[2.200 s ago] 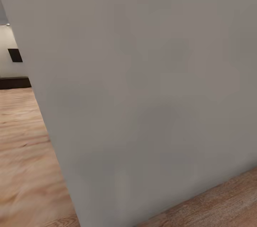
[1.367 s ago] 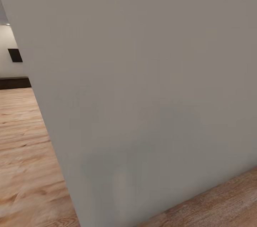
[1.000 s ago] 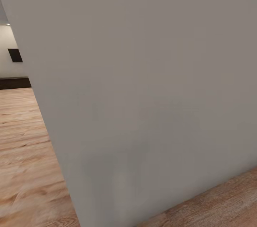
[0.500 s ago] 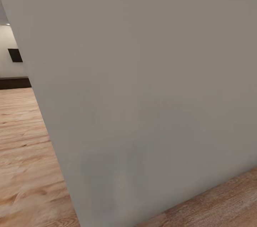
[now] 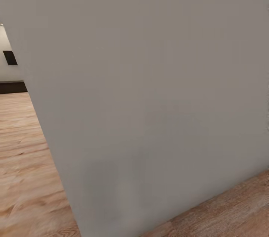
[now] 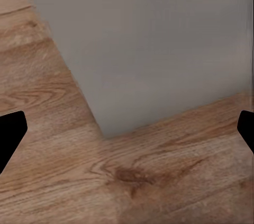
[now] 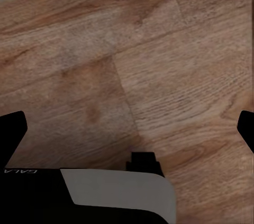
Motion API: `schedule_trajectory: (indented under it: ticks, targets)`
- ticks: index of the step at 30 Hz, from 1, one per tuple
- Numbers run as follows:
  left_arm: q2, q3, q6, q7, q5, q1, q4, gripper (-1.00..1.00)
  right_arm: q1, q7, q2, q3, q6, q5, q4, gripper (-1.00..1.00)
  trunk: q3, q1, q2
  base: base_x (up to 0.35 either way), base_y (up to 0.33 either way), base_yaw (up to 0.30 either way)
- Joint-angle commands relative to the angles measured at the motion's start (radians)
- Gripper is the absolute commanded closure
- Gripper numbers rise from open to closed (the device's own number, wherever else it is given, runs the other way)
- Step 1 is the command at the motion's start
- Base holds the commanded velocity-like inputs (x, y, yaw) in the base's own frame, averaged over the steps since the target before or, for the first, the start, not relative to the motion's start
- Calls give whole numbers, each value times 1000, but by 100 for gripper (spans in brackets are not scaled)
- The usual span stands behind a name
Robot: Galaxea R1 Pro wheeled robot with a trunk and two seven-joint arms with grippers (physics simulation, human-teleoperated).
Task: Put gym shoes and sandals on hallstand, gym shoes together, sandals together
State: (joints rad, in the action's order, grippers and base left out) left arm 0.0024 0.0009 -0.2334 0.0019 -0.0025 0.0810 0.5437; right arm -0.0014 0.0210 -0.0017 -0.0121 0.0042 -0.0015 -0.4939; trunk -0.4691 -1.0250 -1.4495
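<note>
my left pincer (image 6: 127, 131) and right pincer (image 7: 127, 131) both hang spread wide, nothing between the fingers, over the corridor floor (image 6: 159, 181). just ahead a plain grey wall (image 5: 149, 99) meets the planks. far left, past its edge, a dark low cabinet (image 5: 13, 87) against a white wall.

Grey wall (image 5: 149, 99) above wood floor (image 5: 22, 162)

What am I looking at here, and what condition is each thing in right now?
Grey wall: plain, upright, close in front of the head camera.
Wood floor: bare beside the wall's corner.
Left gripper: open, empty, fingertips wide apart above the floor.
Right gripper: open, empty, above the floor.
Dark low cabinet: far off, standing against a white wall.
</note>
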Motion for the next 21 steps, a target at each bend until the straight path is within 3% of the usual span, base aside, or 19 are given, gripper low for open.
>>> schedule_trajectory:
  ticks: [1,9,21]
  targets:
    - [0,0,-3,0,0,0,0,-100,0,2,0,-2,0,0,-1,-100,-1,0,-1,0,0,-186]
    - [1,1,-4,0,0,0,-18,-100,0,2,0,-3,0,-2,4,-100,-1,0,-1,0,0,-200]
    - [-1,-1,-4,0,-1,0,-43,-100,0,-1,-1,-3,0,-4,5,-100,-1,0,-1,-17,-25,-23]
